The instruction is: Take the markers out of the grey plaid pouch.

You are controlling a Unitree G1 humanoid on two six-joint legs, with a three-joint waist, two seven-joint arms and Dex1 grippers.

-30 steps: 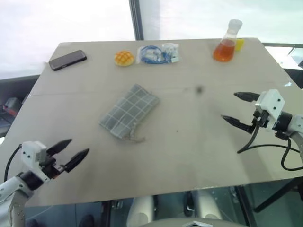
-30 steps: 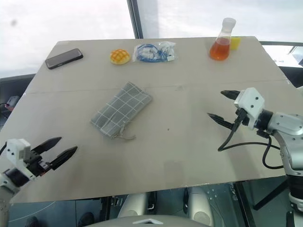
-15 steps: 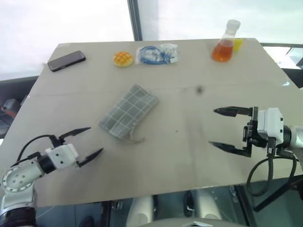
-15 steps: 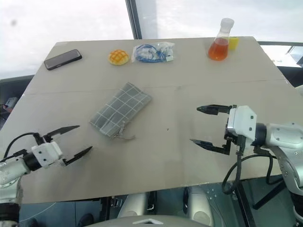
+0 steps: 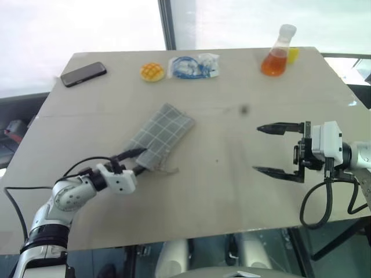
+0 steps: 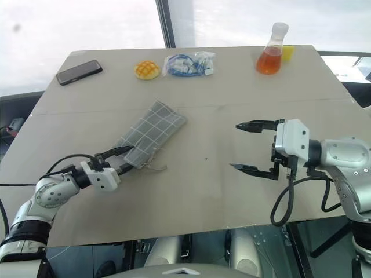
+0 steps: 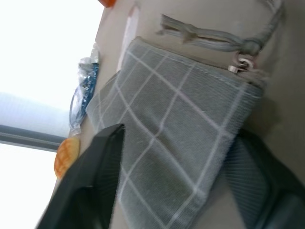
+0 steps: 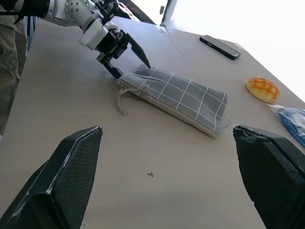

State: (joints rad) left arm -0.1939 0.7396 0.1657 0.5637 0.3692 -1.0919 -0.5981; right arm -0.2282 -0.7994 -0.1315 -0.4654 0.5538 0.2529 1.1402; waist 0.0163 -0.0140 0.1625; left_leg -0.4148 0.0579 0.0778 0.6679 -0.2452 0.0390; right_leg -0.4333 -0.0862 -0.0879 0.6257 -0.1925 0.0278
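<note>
A flat, rectangular grey plaid pouch (image 5: 159,136) of soft woven fabric with white grid lines is lying diagonally near the middle of a smooth beige table (image 5: 220,191). Its zipper pull cord (image 5: 168,169) is trailing loose from the near end. The markers are not showing; the pouch is looking zipped shut.

The left gripper (image 5: 137,160) is straddling the pouch's near corner, one black finger above the fabric and one beside its edge, the jaws partly narrowed and not yet clamped. A second ago this gripper was hanging wide open near the table's front left edge, well apart from the pouch; it has since swung in to the pouch.

The right gripper (image 5: 270,149) is hovering over bare tabletop to the right of the pouch, fingers spread wide and holding nothing, pointing toward the pouch. It has drawn in from the right edge.

Along the far edge are sitting a dark phone (image 5: 83,73), a rounded yellow bun (image 5: 152,71), a crinkly clear bag with blue cable (image 5: 193,65) and a glass flask of orange liquid (image 5: 276,53). Open table is surrounding the pouch on all sides.
</note>
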